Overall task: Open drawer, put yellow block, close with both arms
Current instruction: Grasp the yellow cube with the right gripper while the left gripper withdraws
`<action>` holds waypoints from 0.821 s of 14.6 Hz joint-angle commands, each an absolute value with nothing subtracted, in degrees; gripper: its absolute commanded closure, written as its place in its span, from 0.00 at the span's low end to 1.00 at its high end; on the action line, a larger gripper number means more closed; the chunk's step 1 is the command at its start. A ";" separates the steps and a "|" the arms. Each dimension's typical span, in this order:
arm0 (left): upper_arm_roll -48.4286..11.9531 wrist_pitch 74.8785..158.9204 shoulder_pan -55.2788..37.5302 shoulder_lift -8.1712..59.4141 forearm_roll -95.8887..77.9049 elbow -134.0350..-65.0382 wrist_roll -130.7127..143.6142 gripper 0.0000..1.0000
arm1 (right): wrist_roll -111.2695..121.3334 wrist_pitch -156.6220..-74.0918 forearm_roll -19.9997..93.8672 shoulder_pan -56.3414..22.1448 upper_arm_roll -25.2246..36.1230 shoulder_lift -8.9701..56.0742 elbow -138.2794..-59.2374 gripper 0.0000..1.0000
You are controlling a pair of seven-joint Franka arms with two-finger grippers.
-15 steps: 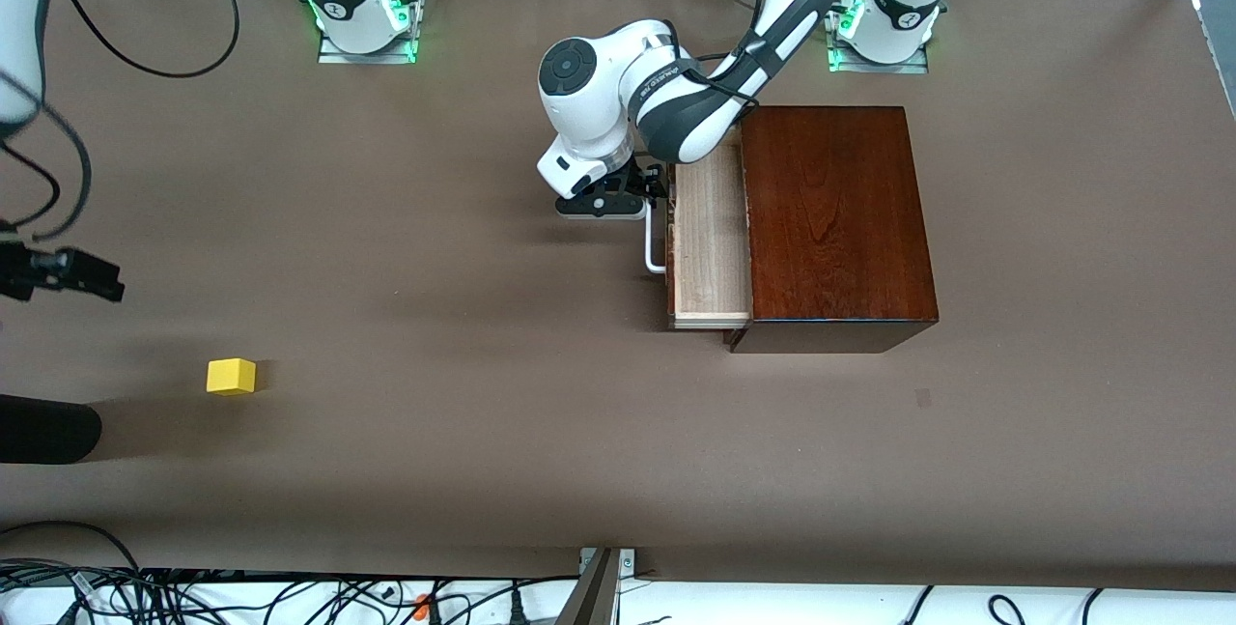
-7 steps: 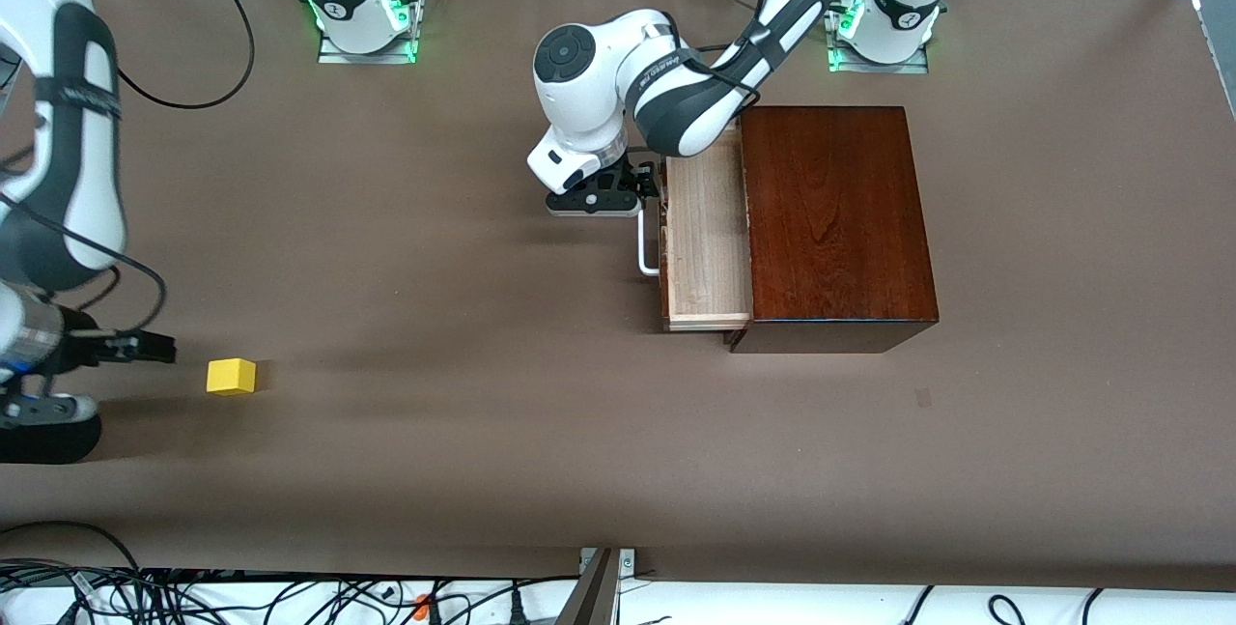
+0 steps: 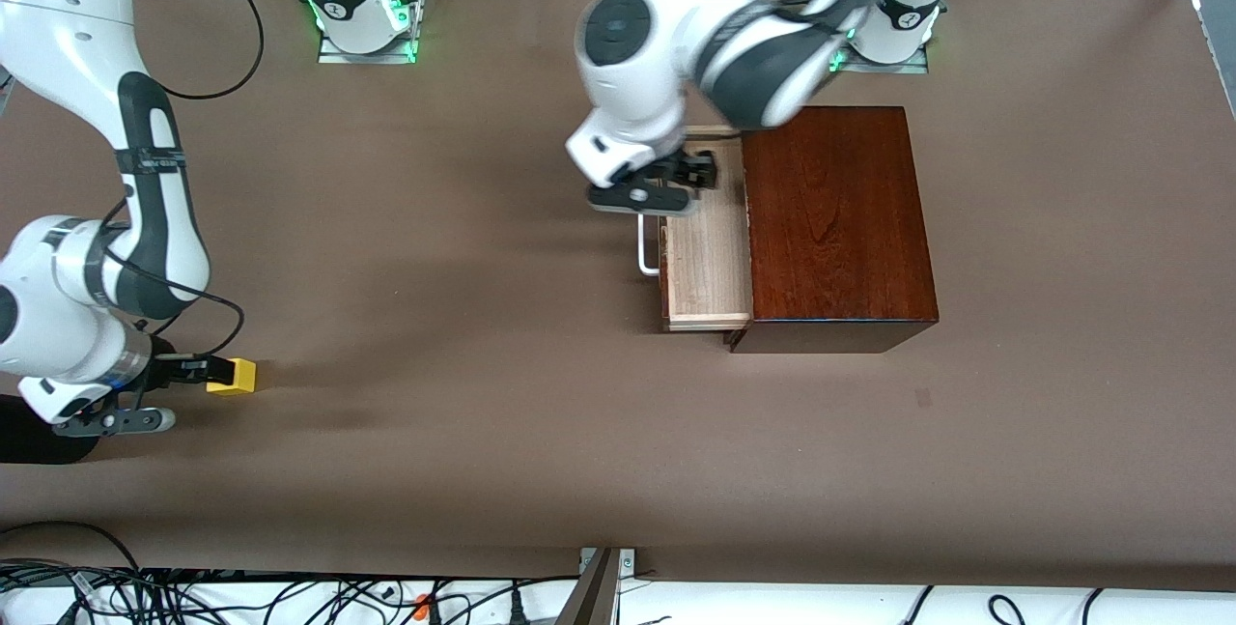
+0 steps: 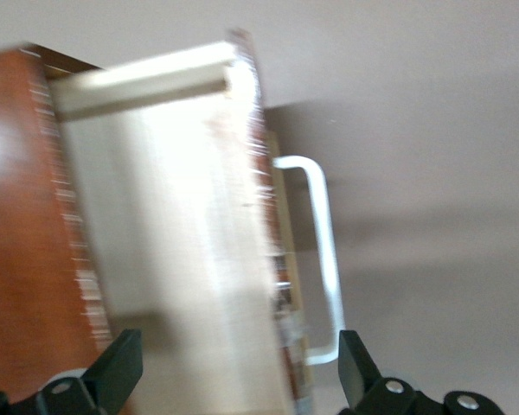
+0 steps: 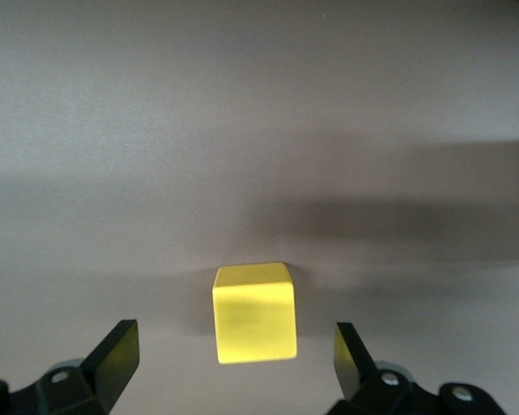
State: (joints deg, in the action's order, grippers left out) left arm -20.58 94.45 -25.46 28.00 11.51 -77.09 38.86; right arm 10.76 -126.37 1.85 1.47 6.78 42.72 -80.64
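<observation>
While the drawer (image 3: 710,263) stands pulled partway out of the dark wooden box (image 3: 835,219), its pale-wood tray shows only bare boards where it can be seen; the part under the left arm is hidden in the front view. Its white loop handle (image 3: 647,248) sticks out from the drawer front, toward the right arm's end of the tabletop (image 3: 483,316). In the left wrist view the tray's floor (image 4: 173,259) is blurred but looks bare, and the handle (image 4: 324,259) curves beside it.

The left end effector (image 3: 666,185) is up over the drawer's end nearer the robot bases, fingers spread wide and pinching nothing; its two fingertips (image 4: 121,367) frame the drawer front in the wrist view.

The yellow block (image 3: 235,376) sits on the tabletop near the right arm's end, well apart from the box and outside the drawer. The right end effector (image 3: 193,371) is still above it, fingers spread. In the right wrist view the block (image 5: 253,311) lies between the open fingertips (image 5: 117,346), with a gap on each side.
</observation>
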 commanded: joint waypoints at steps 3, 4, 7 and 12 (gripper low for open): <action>-21.09 86.76 -13.29 20.14 4.67 -77.87 22.97 0.00 | 11.34 -131.39 4.66 2.11 6.33 43.68 -85.95 0.00; -21.09 85.09 -11.27 19.08 4.31 -77.87 20.16 0.00 | 11.60 -133.05 4.66 2.11 6.33 43.86 -87.09 0.00; -19.96 82.71 -6.77 14.79 3.17 -79.09 12.25 0.00 | 12.13 -138.07 4.57 2.20 6.42 44.91 -88.94 0.00; -6.52 84.46 -6.68 2.92 -2.11 -90.07 2.64 0.00 | 14.40 -138.25 4.48 2.55 6.42 45.44 -88.51 0.76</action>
